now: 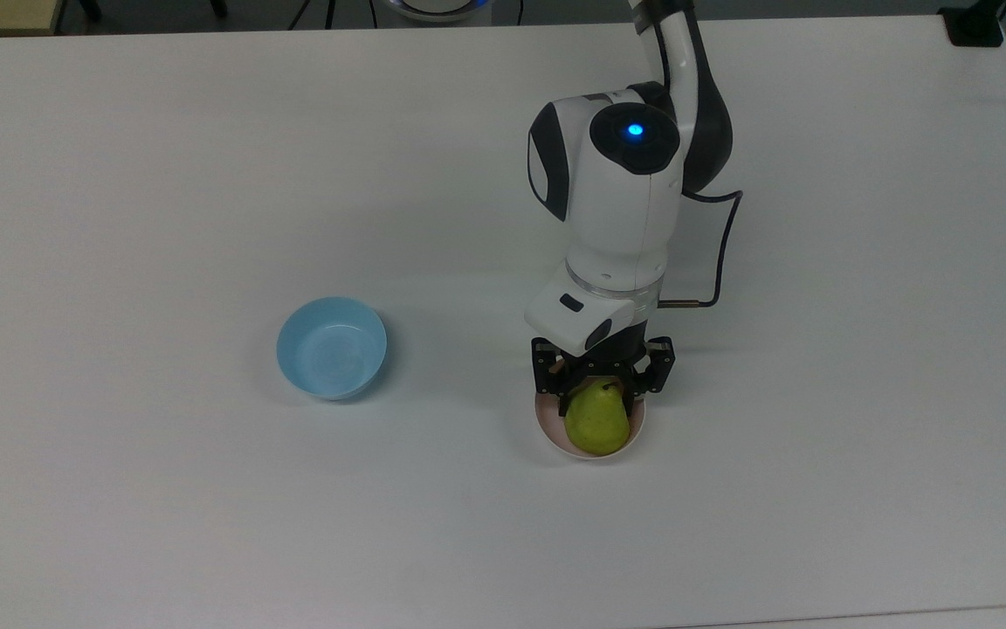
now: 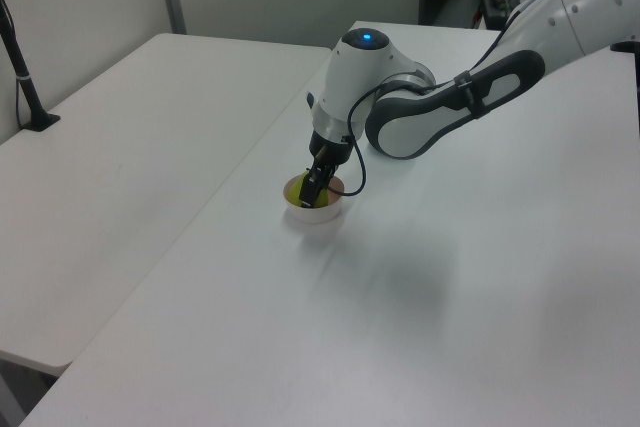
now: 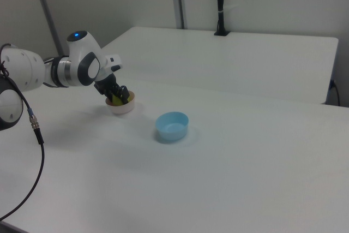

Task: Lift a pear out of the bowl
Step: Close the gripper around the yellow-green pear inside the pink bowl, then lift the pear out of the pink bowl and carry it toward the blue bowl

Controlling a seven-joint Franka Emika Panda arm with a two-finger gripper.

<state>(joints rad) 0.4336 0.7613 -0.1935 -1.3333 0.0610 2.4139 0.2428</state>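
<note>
The yellow-green pear stands in the pale pink bowl near the table's front in the top view, its dark stem pointing toward the arm. My gripper is lowered into the bowl, closed on the pear, with a black finger on each side of the pear's upper half and against it. In the left view the gripper covers most of the pear inside the bowl. In the right view the gripper reaches down onto the pear in the bowl.
A light blue bowl with nothing in it stands on the white table at the top view's left of the pink one, also seen as the blue bowl. A black cable loops beside the wrist. A black post stands at the far edge.
</note>
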